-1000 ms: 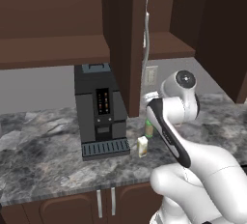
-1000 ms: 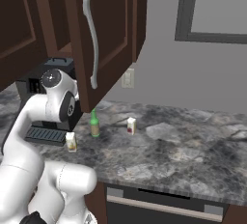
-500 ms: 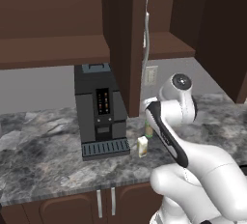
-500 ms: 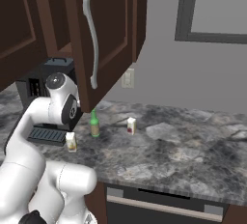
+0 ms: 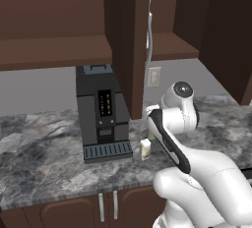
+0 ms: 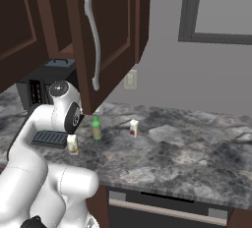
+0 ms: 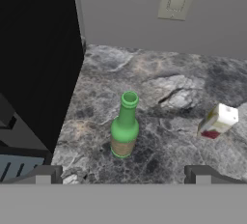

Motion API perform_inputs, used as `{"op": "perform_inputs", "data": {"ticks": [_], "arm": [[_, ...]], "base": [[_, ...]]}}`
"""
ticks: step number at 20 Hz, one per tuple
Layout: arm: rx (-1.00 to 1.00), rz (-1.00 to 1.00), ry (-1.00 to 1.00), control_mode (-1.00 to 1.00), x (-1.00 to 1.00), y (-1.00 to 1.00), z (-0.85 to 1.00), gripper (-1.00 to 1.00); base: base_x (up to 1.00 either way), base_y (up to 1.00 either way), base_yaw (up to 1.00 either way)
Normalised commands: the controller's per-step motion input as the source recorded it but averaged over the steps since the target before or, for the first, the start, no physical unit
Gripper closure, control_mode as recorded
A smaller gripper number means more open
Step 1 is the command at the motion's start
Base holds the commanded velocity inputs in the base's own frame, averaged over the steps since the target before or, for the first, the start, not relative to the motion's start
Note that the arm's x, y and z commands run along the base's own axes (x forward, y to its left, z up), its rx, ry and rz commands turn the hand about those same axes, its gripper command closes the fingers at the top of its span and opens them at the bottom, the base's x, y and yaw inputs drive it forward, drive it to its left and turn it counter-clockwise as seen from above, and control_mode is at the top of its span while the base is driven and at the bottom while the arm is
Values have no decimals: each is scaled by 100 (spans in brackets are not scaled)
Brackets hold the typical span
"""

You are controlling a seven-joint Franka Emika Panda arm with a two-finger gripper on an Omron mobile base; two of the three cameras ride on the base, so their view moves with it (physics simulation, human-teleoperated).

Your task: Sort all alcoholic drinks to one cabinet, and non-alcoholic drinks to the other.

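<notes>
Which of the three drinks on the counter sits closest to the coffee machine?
The cream carton, right beside the coffee machine's drip tray. The green bottle and the white carton stand farther along.

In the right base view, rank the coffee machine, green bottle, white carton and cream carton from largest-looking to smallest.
1. coffee machine, partly behind the arm
2. green bottle
3. cream carton and white carton: look alike in size, and the cream one sits nearer the camera, so no ranking.

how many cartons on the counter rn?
2. The white carton with a red mark stands right of the green bottle; the cream carton stands by the coffee machine's drip tray. Others may be hidden.
</notes>
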Motion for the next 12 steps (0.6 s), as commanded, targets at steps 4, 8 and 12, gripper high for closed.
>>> {"op": "perform_inputs", "data": {"ticks": [4, 8, 12], "arm": [[2, -1, -3, -100, 0, 0, -27, -100], [2, 0, -3, -100, 3, 0, -25, -100], [2, 0, 0, -100, 5, 0, -18, -100]], "base": [[0, 0, 0], [0, 0, 0], [0, 0, 0]]}}
